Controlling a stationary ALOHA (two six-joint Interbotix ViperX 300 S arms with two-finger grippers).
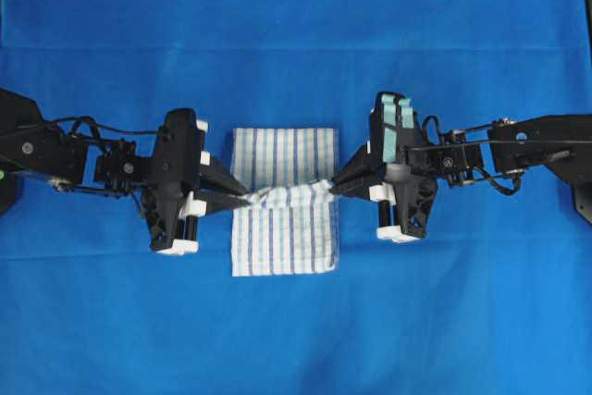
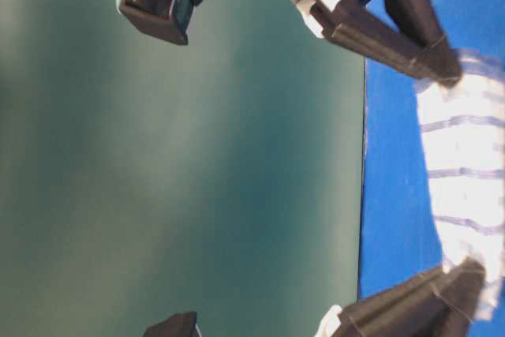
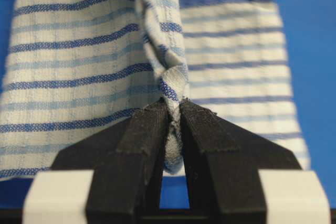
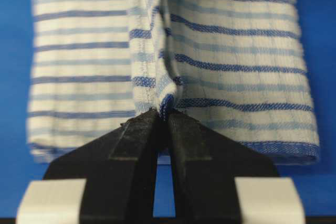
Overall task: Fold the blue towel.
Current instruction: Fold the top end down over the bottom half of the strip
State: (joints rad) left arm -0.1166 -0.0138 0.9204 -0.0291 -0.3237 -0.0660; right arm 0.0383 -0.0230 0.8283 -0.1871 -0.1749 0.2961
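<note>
Across the middle of the blue table covering, the blue-and-white towel is lying as a striped rectangle, with a raised ridge of cloth running across its centre between the two arms. At each end of that ridge a gripper is pinching fabric: the left gripper is clenching a bunched fold of the towel's left edge, and the right gripper is clamping the right edge in the same way, jaws nearly together on the cloth.

Judging from this, the fold is partly under way, and the step in hand is carrying the lifted cloth over one half. Doing it well means both arms travelling level and together, keeping the ridge taut enough not to sag yet not so tight that the lower layer drags across the covering. The hems should be laid edge on edge before letting go.

Nothing else is lying on the covering near the towel; only the arms' own bodies are crowding its sides, so nothing seems to be blocking the way.
</note>
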